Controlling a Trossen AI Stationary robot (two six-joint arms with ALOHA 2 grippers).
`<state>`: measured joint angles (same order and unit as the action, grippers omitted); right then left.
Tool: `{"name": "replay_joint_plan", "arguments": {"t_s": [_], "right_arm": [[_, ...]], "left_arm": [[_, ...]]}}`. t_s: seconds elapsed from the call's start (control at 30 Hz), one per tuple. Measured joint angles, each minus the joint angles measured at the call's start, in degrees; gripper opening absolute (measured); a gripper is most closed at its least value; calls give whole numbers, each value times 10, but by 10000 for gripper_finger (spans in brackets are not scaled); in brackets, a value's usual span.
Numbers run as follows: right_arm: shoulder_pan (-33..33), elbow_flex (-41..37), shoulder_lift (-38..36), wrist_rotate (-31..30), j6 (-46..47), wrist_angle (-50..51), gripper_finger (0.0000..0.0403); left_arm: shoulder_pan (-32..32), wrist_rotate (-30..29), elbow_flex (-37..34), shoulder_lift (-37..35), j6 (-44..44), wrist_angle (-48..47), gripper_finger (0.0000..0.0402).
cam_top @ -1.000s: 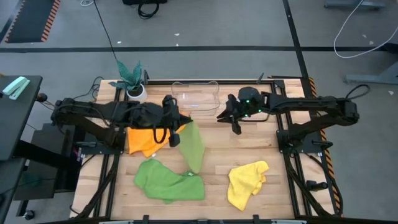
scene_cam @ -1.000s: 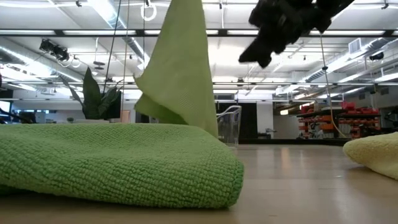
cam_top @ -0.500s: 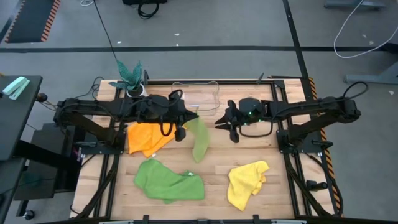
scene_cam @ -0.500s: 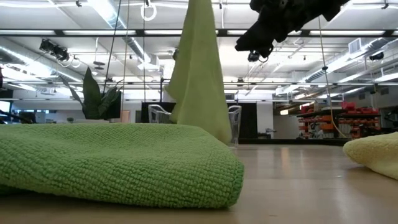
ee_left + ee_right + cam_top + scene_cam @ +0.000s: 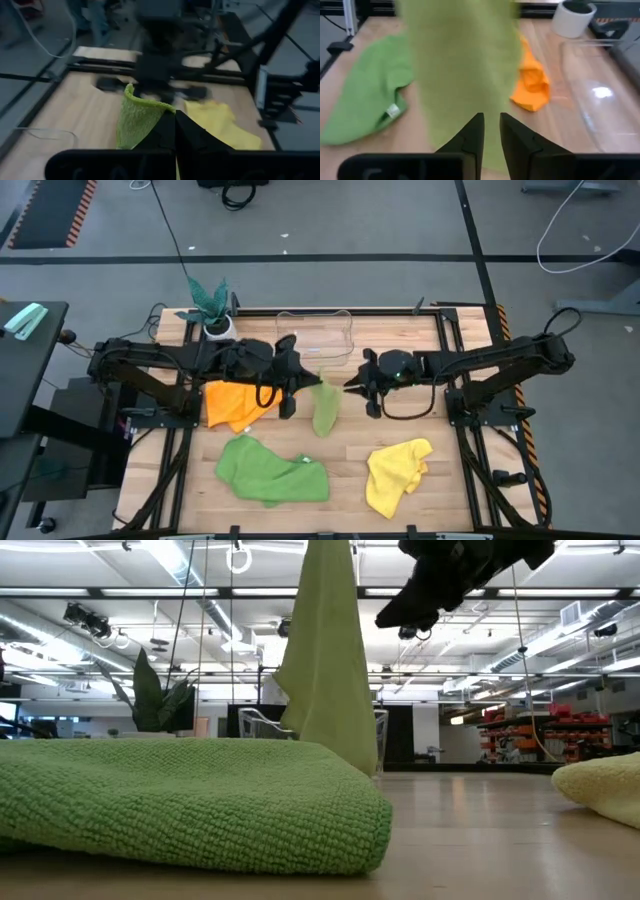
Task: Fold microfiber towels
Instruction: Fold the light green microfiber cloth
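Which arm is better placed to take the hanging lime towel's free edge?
The right: its claw is open beside the lime towel, which the left claw already holds up.

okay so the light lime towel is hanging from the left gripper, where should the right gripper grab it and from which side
Best guess: a free upper corner or side edge of the lime towel, approached level from the right arm's side. The left gripper pinches the towel's top, so it hangs as a narrow vertical drape with its edges exposed. The right gripper already faces it with jaws slightly apart; a second hold there would let the arms spread it flat.
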<state>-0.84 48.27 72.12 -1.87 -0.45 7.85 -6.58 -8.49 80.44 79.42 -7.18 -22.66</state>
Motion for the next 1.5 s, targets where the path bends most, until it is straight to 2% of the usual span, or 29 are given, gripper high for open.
{"name": "replay_joint_plan", "arguments": {"t_s": [0.2,0.33,0.4,0.47,0.6,0.7,0.83,0.93,1.0,1.23,1.5], "right_arm": [[47,0,-37,16,-30,50,73],[66,0,-30,108,-11,47,85],[63,0,-18,154,-8,40,92],[54,0,-7,173,-12,34,97],[33,0,10,180,-30,22,100],[19,0,16,205,-28,19,98],[-5,0,20,187,-17,-19,96],[-20,0,19,88,-3,-41,95],[-22,0,18,49,-11,-31,96],[-6,0,18,45,-12,-11,95],[11,0,18,87,-33,-11,94]], "left_arm": [[-55,18,0,-1,-12,-21,1],[-86,34,0,-1,-17,-41,1],[-99,63,0,-1,-15,-65,1],[-111,82,0,-1,-17,-81,1],[-115,83,0,-2,-24,-82,1],[-102,54,0,-2,-24,-51,1],[-69,52,0,-2,-12,-32,1],[-46,58,0,-2,-10,-29,1],[-35,60,0,-2,-1,-27,1],[-25,96,0,-2,36,-30,1],[-24,115,0,-5,99,-49,1]]}}
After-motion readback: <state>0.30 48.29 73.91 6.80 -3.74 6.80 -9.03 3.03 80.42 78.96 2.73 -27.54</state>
